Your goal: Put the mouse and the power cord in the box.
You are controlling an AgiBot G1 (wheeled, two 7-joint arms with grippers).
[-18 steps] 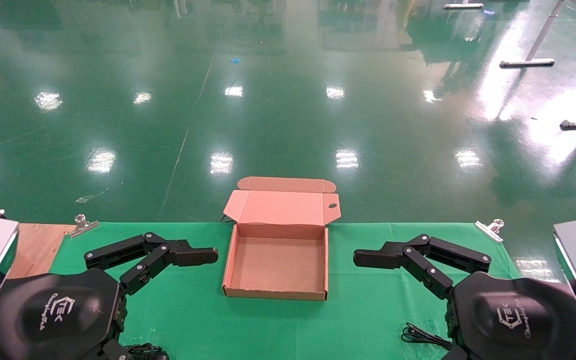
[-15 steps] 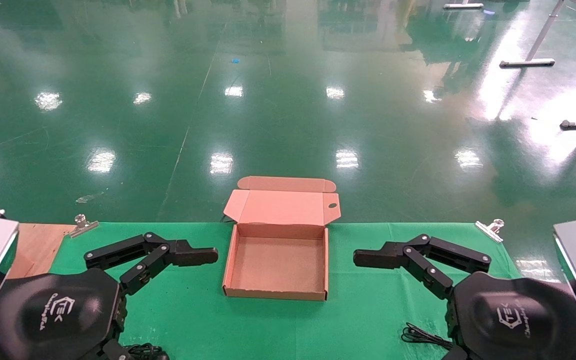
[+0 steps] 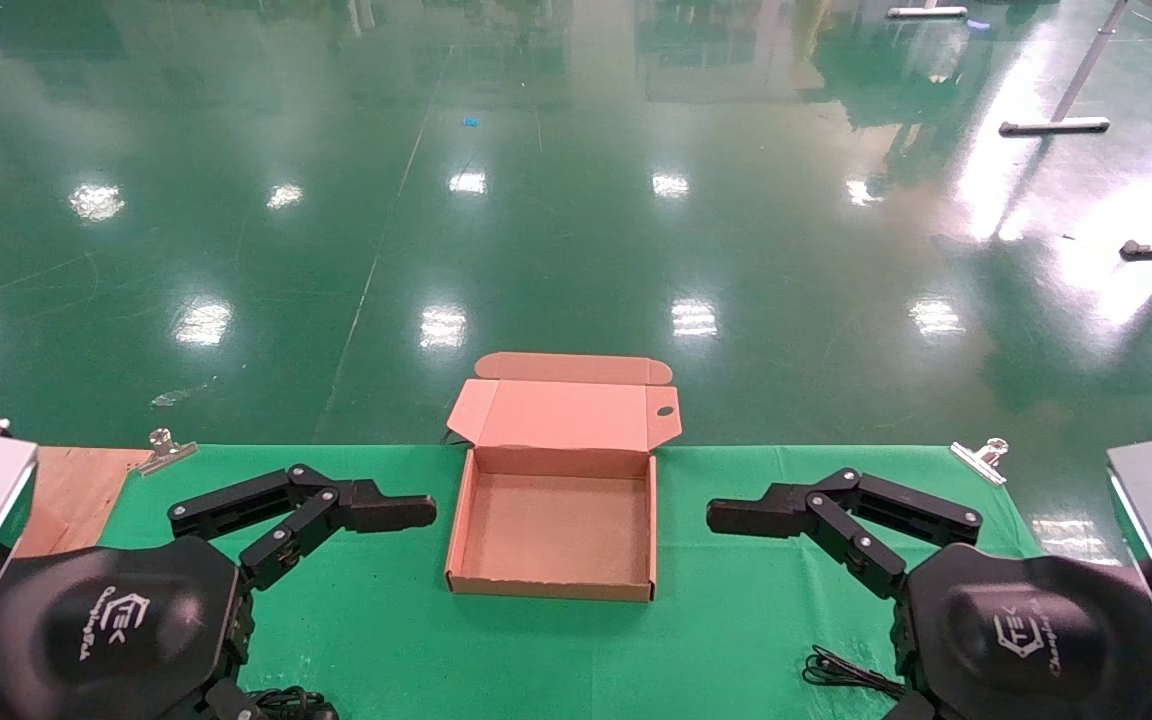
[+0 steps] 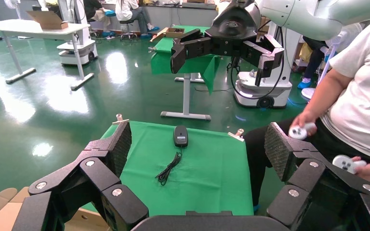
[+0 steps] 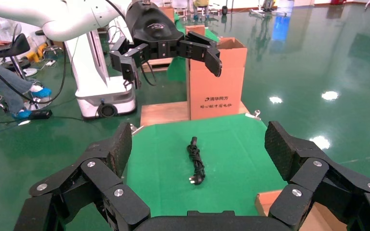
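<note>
The brown cardboard box point(image 3: 648, 520) lies open and empty mid-table, its lid point(image 3: 561, 412) folded back. My left gripper point(image 3: 406, 512) hovers open just to its left, and my right gripper point(image 3: 736, 517) hovers open just to its right. The left wrist view shows its gripper point(image 4: 198, 144) with nothing between the fingers, and beyond it the black mouse point(image 4: 180, 135) with its thin cable point(image 4: 168, 168) on the green cloth. Past the right wrist's gripper point(image 5: 200, 144) lies the bundled power cord point(image 5: 195, 163). From the head, only the mouse cable point(image 3: 841, 672) and a bit of cord point(image 3: 286, 700) show.
Metal clips point(image 3: 164, 447) point(image 3: 979, 455) pin the green cloth at the far corners. A wooden board point(image 3: 71, 490) and a tall carton point(image 5: 217, 84) sit off the table's left end. A seated person with a controller point(image 4: 356, 110) is beside the right end.
</note>
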